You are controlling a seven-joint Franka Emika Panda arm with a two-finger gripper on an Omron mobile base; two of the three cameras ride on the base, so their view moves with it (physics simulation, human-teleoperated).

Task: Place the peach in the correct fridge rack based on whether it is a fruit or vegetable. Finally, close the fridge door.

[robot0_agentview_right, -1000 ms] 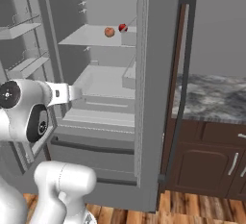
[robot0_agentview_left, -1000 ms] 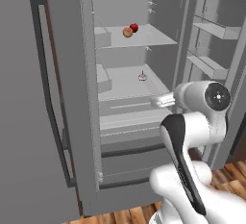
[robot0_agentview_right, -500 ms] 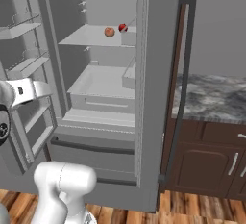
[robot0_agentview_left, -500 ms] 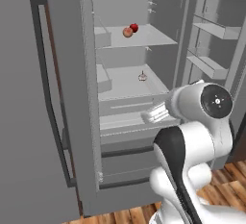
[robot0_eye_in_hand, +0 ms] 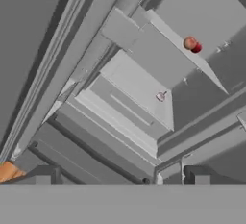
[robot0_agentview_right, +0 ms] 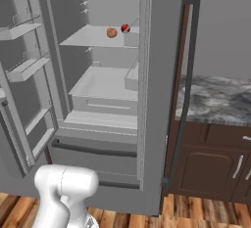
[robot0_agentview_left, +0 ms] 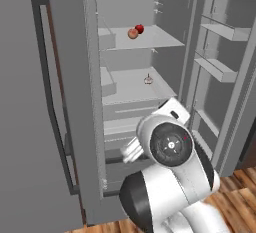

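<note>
Open fridge (robot0_agentview_left: 75,102) with both doors swung wide. The peach (robot0_agentview_left: 132,33) lies on the upper rack (robot0_agentview_left: 155,38) inside the fridge, touching or just beside a darker red fruit (robot0_agentview_left: 140,28) that sits behind it. From the right base the same pair appears, peach (robot0_agentview_right: 112,32) in front of red fruit (robot0_agentview_right: 125,28), on the rack (robot0_agentview_right: 88,37). A small stemmed object (robot0_agentview_left: 148,80) stands on the shelf below the rack. Door bins (robot0_agentview_left: 217,69) line the open door beside the rack. In the hand view the two fingers (robot0_eye_in_hand: 48,175) rise apart, with nothing between them, pointing toward the fridge's lower drawers; the peach (robot0_eye_in_hand: 190,43) is well beyond them. A stone-topped counter (robot0_agentview_right: 215,100) with dark cabinets adjoins the fridge.
</note>
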